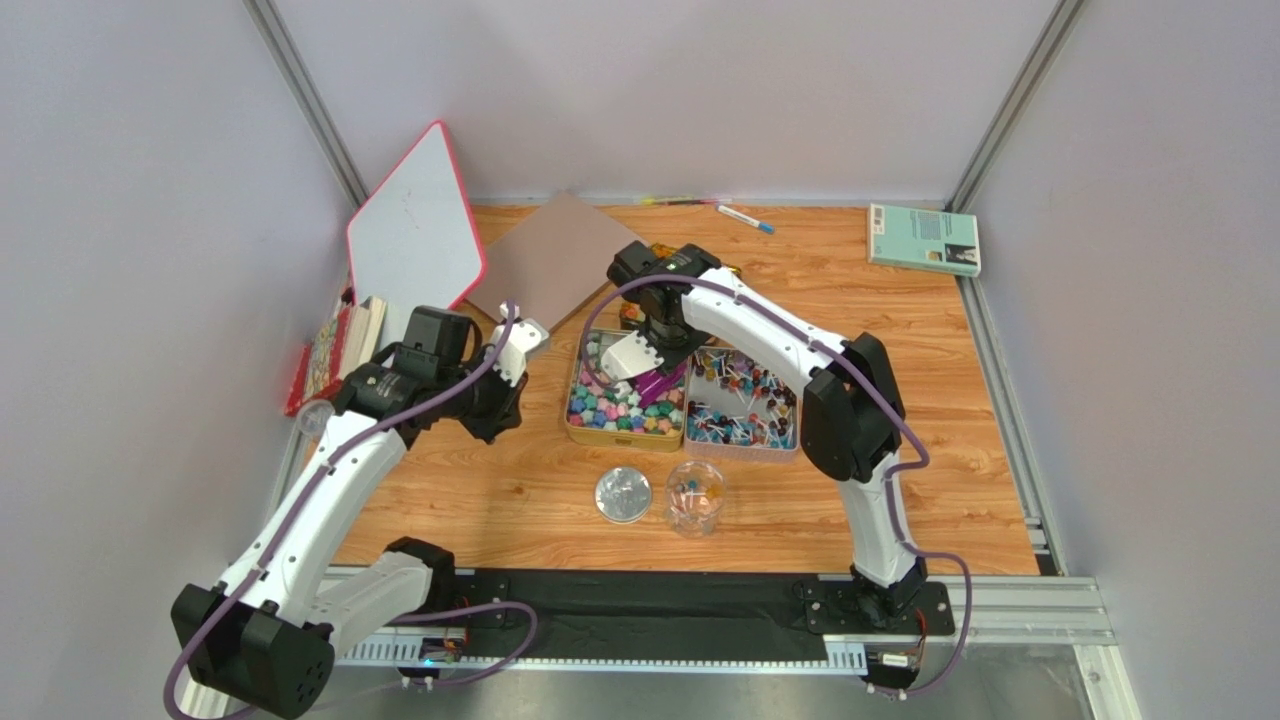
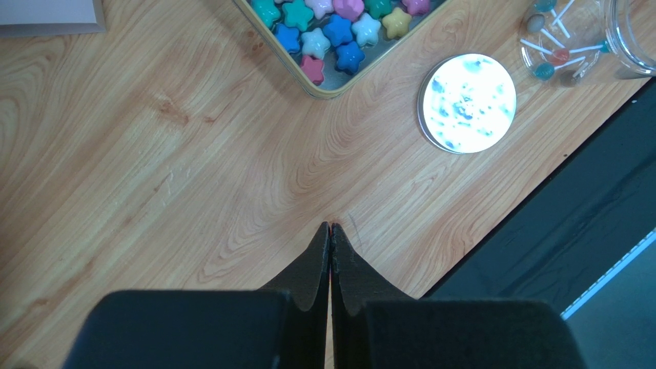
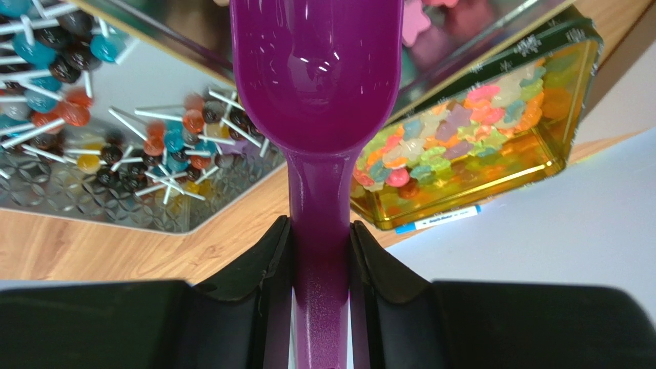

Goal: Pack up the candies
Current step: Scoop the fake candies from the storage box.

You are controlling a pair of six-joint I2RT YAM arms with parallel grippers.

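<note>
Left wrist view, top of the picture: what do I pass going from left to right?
Grey flat board corner → gold-rimmed metal tin of pastel star-shaped candies → round shiny lid → clear glass jar holding lollipops.

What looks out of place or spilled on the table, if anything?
Nothing stands out. The candies lie inside their tins, none seen on the table. The lid lies flat beside the open jar, which suits packing. The right gripper holds the scoop straight.
</note>
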